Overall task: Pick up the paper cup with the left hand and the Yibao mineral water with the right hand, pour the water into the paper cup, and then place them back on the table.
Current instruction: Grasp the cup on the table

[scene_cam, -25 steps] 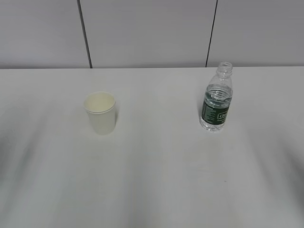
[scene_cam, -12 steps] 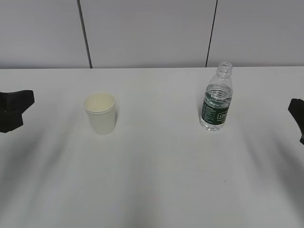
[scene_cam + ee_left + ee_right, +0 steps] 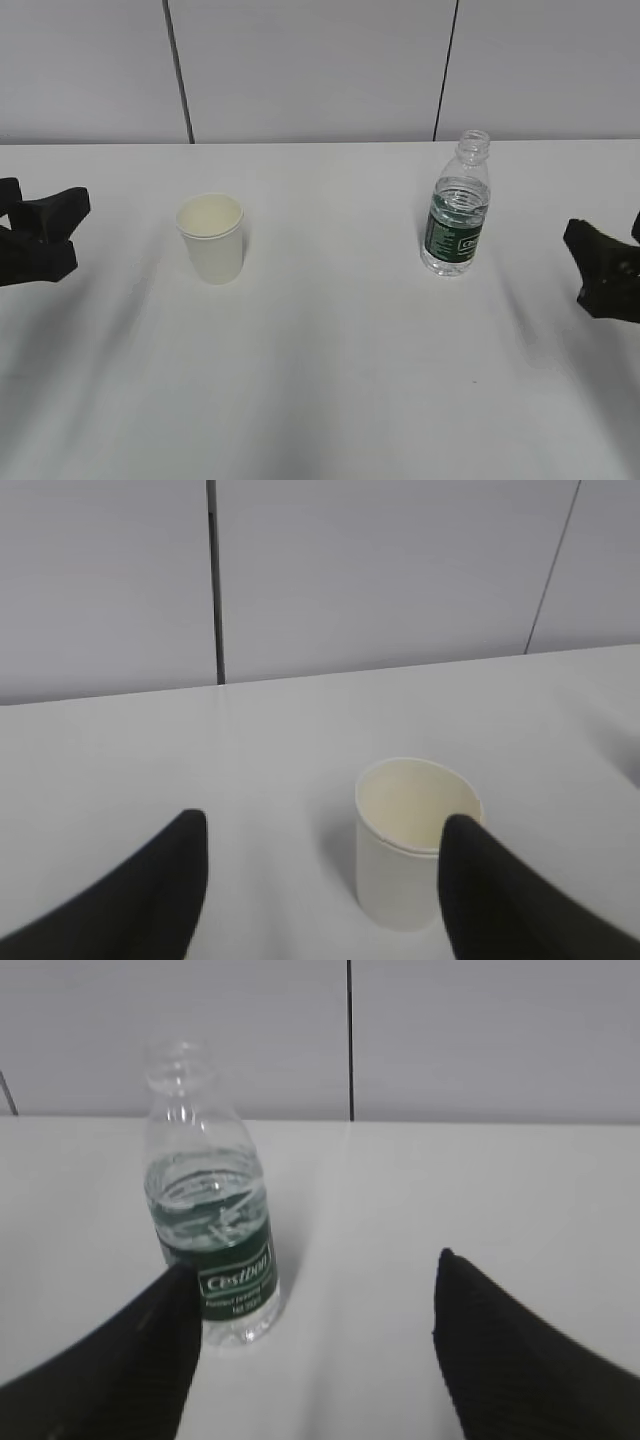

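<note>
The paper cup (image 3: 211, 238) stands upright on the white table (image 3: 330, 360), left of centre. The Yibao mineral water (image 3: 457, 210) stands upright to the right, capless and partly filled, with a dark green label. My left gripper (image 3: 62, 236) is open and empty at the left edge, well apart from the cup. In the left wrist view the cup (image 3: 410, 850) stands ahead, just before the right finger of the gripper (image 3: 325, 825). My right gripper (image 3: 592, 262) is open and empty at the right edge. In the right wrist view the bottle (image 3: 210, 1230) stands by the left finger of the gripper (image 3: 315, 1270).
A grey panelled wall (image 3: 310, 70) with dark vertical seams runs behind the table's far edge. Nothing but the cup and the bottle stands on the table.
Both grippers have come into the exterior view from its left and right edges and moved inward toward the cup and bottle. The cup and bottle have not moved.
</note>
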